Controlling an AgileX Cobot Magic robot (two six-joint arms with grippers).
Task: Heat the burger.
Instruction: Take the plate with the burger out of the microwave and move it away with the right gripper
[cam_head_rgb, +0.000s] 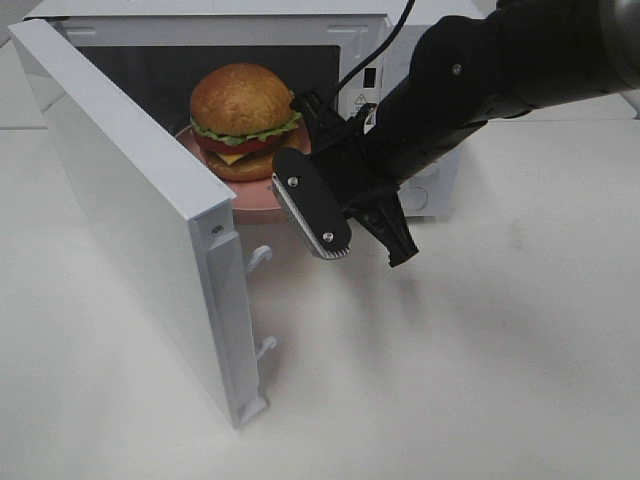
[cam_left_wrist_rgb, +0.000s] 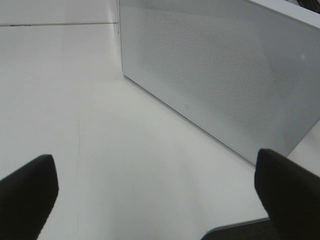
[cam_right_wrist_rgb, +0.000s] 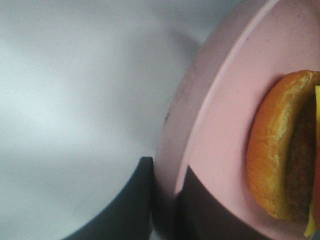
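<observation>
One risk: pink plate (cam_head_rgb: 262, 200) tipping | right pincer (cam_right_wrist_rgb: 165, 200) pinches its rim at microwave (cam_head_rgb: 400, 40) mouth, burger (cam_head_rgb: 245, 120) aboard, seemingly half-inserted | left pincer (cam_left_wrist_rgb: 155, 195) spread beside microwave

No legible text, any view.

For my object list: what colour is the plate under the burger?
Pink plate, shown best in the right wrist view.

Exterior high: overhead-front, angled down at microwave (cam_head_rgb: 400, 60) with open door (cam_head_rgb: 140, 220), mid-range. Left wrist: low over tabletop (cam_left_wrist_rgb: 90, 125), facing the door's outer panel (cam_left_wrist_rgb: 220, 75). Right wrist: extreme close-up on pink plate (cam_right_wrist_rgb: 220, 125) rim, shared with exterior, upper centre.
</observation>
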